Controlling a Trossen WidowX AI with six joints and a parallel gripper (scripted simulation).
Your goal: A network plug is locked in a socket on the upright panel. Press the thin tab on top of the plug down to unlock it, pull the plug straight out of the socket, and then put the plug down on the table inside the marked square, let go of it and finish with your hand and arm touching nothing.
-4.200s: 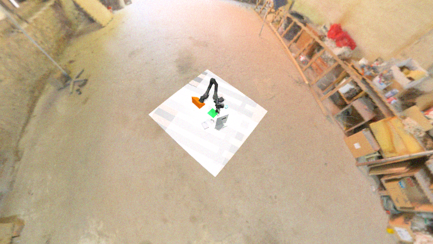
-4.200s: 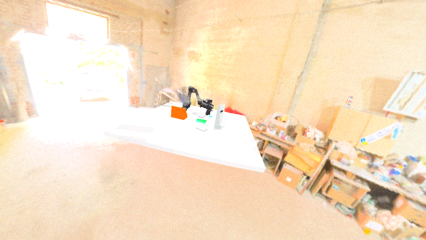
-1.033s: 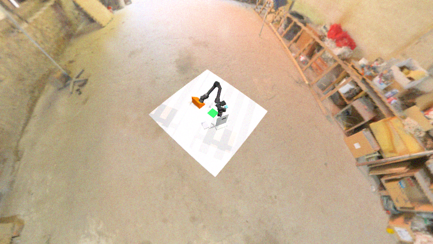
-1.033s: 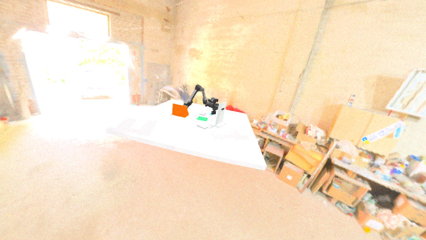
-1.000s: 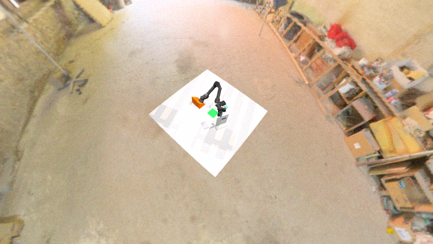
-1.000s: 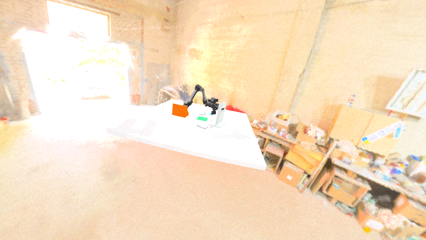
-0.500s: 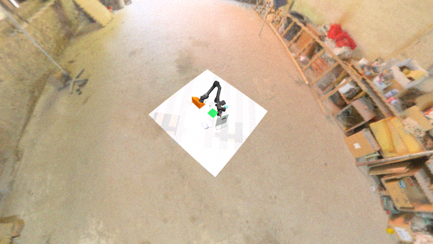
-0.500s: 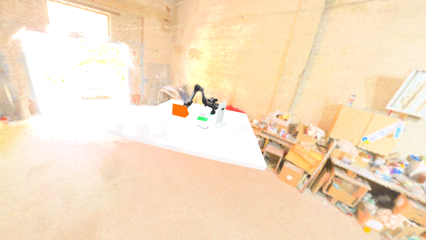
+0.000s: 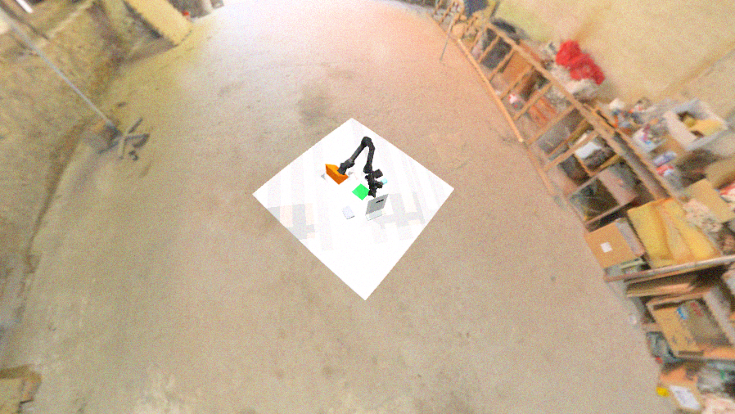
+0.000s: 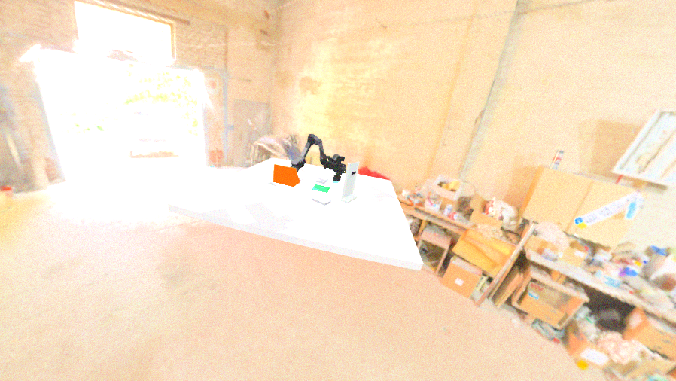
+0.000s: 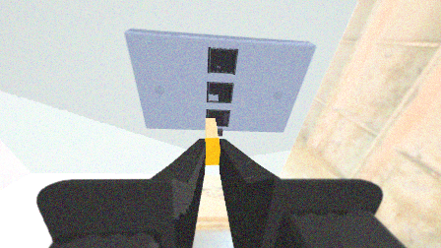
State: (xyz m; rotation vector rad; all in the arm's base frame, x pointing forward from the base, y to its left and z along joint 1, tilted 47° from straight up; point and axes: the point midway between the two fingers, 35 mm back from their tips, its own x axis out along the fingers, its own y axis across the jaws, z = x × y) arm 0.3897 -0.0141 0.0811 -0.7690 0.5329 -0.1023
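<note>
In the wrist view my gripper (image 11: 212, 145) is shut on the plug (image 11: 212, 151). The plug has an orange body and a pale front end that points at the lowest of three dark sockets (image 11: 218, 117) in the grey-blue upright panel (image 11: 167, 79). The pale front end shows in full in front of the socket, so the plug looks drawn out of it. In the top and exterior views the gripper (image 9: 373, 188) (image 10: 336, 175) hangs just before the panel (image 9: 376, 207) (image 10: 350, 181), and the plug is too small to make out. The green marked square (image 9: 360, 191) (image 10: 321, 188) lies on the table beside the gripper.
An orange box (image 9: 335, 173) (image 10: 284, 175) stands by the arm's base. A small white block (image 9: 349, 211) (image 10: 321, 199) lies near the green square. The white table (image 9: 308, 241) (image 10: 359, 232) stands on a workshop floor, with cluttered shelves to the right.
</note>
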